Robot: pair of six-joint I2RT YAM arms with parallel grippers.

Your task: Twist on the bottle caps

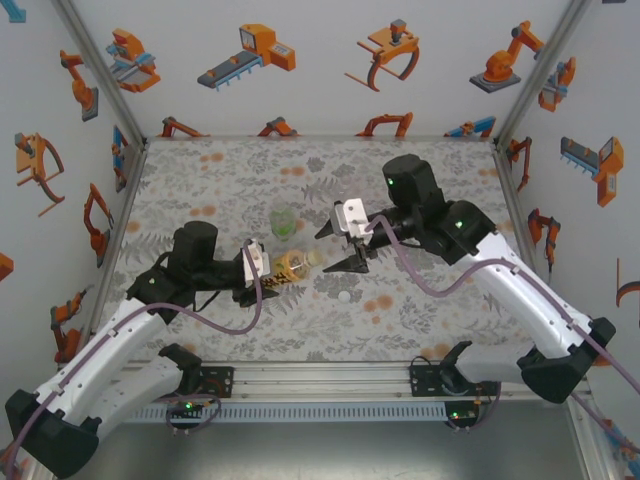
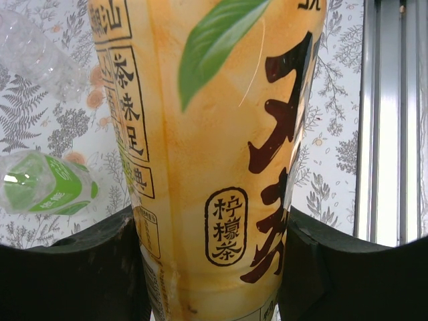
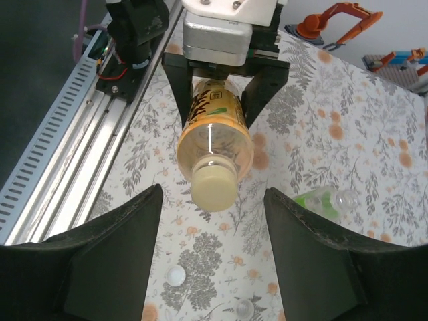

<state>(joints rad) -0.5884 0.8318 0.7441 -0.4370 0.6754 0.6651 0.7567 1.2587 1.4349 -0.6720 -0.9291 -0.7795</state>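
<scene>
My left gripper (image 1: 268, 270) (image 2: 210, 267) is shut on the yellow-orange labelled bottle (image 1: 290, 265) (image 2: 214, 147) and holds it on its side above the table. A pale yellow cap (image 1: 316, 259) (image 3: 214, 188) sits on that bottle's neck. My right gripper (image 1: 341, 248) (image 3: 212, 197) faces the cap, open, with a finger on each side and clear gaps between. A white cap (image 1: 345, 296) (image 3: 175, 275) lies on the table below. Another small round cap (image 3: 244, 307) lies near it. The green-tinted bottle (image 1: 283, 223) (image 2: 43, 190) (image 3: 319, 200) lies further back, and the colourless bottle (image 2: 33, 50) lies beyond it.
The patterned table (image 1: 420, 180) ends at a metal rail (image 1: 320, 380) (image 3: 60, 154) along the near edge, where both arm bases are bolted. Walls close off the left, right and back sides.
</scene>
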